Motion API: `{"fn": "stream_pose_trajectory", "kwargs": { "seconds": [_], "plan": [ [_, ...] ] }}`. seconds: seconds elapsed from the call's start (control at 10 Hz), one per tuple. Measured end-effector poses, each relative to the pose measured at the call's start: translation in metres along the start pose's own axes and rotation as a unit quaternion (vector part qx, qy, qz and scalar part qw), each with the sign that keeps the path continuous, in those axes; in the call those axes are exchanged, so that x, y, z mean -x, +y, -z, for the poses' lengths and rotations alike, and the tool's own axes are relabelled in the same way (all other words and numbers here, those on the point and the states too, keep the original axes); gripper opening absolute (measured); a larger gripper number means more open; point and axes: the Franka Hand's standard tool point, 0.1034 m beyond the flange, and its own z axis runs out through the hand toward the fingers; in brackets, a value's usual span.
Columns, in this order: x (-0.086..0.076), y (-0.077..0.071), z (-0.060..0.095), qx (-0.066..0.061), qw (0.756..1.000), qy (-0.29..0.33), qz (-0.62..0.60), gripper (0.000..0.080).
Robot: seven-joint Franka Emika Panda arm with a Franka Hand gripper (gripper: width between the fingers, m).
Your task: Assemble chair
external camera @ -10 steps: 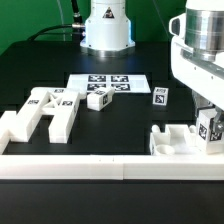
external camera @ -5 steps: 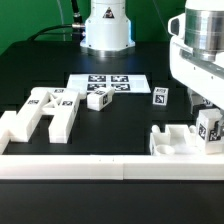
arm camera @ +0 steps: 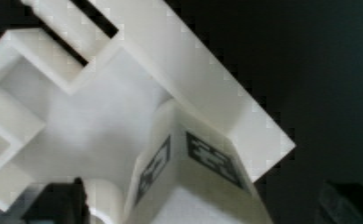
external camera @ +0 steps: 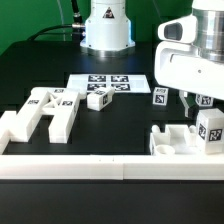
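At the exterior view's right, a white chair panel (external camera: 177, 141) lies by the front wall. An upright tagged chair block (external camera: 210, 127) stands on its right end. My gripper (external camera: 195, 102) hangs around that block, open and holding nothing. In the wrist view the tagged block (arm camera: 199, 160) stands between my dark fingertips (arm camera: 53, 205), with the panel (arm camera: 62, 95) spreading beyond it. More chair parts lie apart: an H-shaped assembly (external camera: 45, 110) at the left, a small block (external camera: 97, 98) and a small tagged piece (external camera: 160, 96).
The marker board (external camera: 110, 82) lies flat at the back centre, in front of the robot base (external camera: 105, 30). A long low white border wall (external camera: 100, 166) runs along the front edge. The table top is black.
My jaws have opened and let go of the upright tagged block, which stays on the panel. The hand has stayed almost in place.
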Motion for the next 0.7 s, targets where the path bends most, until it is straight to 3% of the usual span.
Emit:
{"fn": "stream_pose_trajectory", "kwargs": {
  "seconds": [0.7],
  "plan": [
    [-0.0015, 0.0012, 0.0001, 0.003, 0.958, 0.001, 0.287, 0.0649]
  ]
}}
